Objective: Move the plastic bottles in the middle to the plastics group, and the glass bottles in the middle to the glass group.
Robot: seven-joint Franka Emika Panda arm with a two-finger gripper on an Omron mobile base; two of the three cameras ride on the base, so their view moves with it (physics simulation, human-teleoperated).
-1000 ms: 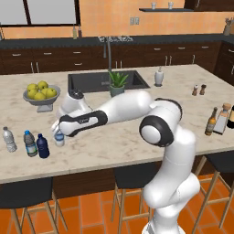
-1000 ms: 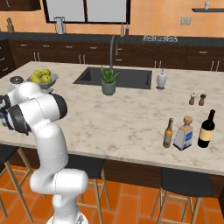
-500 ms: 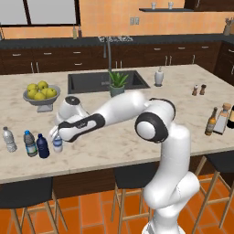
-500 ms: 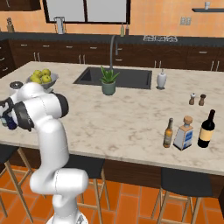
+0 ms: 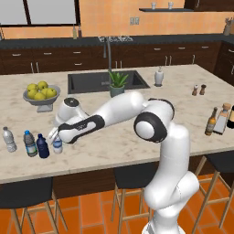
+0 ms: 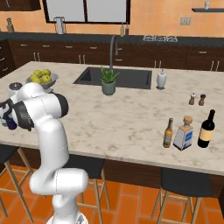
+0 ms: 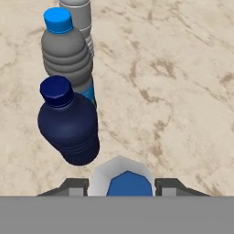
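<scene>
1. We see a big kitchen island (image 5: 137, 137) with a pale, marbled stone top.
2. A dark sink (image 5: 107, 81) with a tall tap (image 5: 109, 50) sits in it.
3. Dark brown cabinets (image 6: 183, 59) line an orange wall (image 5: 119, 11).
4. The floor (image 6: 131, 205) has orange tiles.
5. Dark stools (image 6: 186, 186) stand under the island.
6. Windows (image 6: 85, 9) look bright.

Arm (image 5: 114, 112) stretched low leftward, jaws closed on something.
</scene>
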